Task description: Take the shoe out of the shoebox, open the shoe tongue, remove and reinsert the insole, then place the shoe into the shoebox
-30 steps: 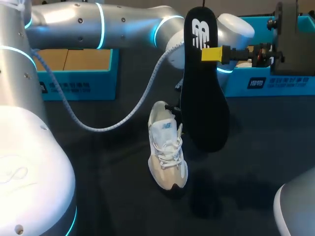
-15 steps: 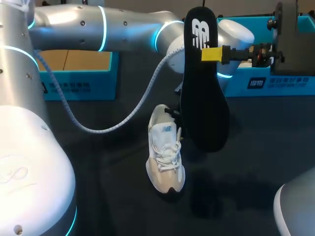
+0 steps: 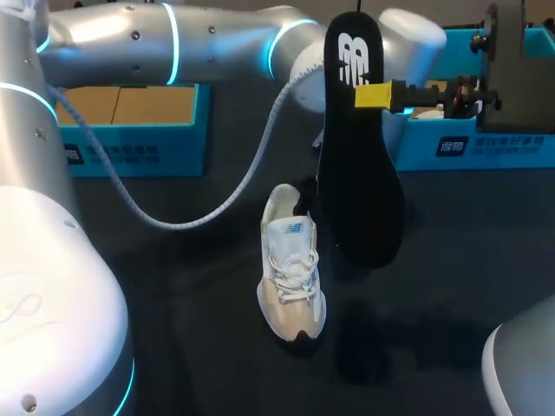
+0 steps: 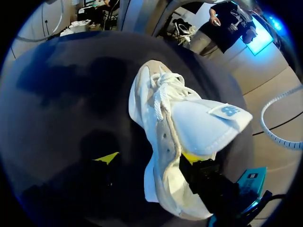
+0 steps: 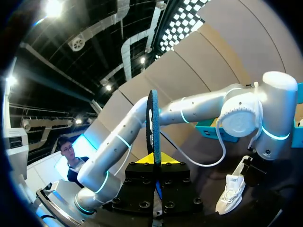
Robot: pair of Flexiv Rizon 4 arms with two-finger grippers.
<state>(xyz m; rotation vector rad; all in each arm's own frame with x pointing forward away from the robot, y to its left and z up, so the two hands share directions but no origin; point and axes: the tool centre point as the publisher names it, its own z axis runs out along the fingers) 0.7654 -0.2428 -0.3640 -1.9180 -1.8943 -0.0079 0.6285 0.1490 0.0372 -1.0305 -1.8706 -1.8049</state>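
The right jaws are clamped on a flat black insole (image 3: 357, 173) with a white logo, which is held upright in the upper centre of the frame. The left jaws are spread apart around the heel end of a white and beige lace-up sneaker (image 3: 293, 269). The sneaker is set on the dark table (image 3: 199, 338) at mid-frame, beside the insole's lower end.

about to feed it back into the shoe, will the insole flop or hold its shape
Probably holds its shape: the insole, pinched toward one end by the right jaws, looks straight, with no sag. Edge-on in the right wrist view it looks thin, so likely light, and may bend against the shoe.
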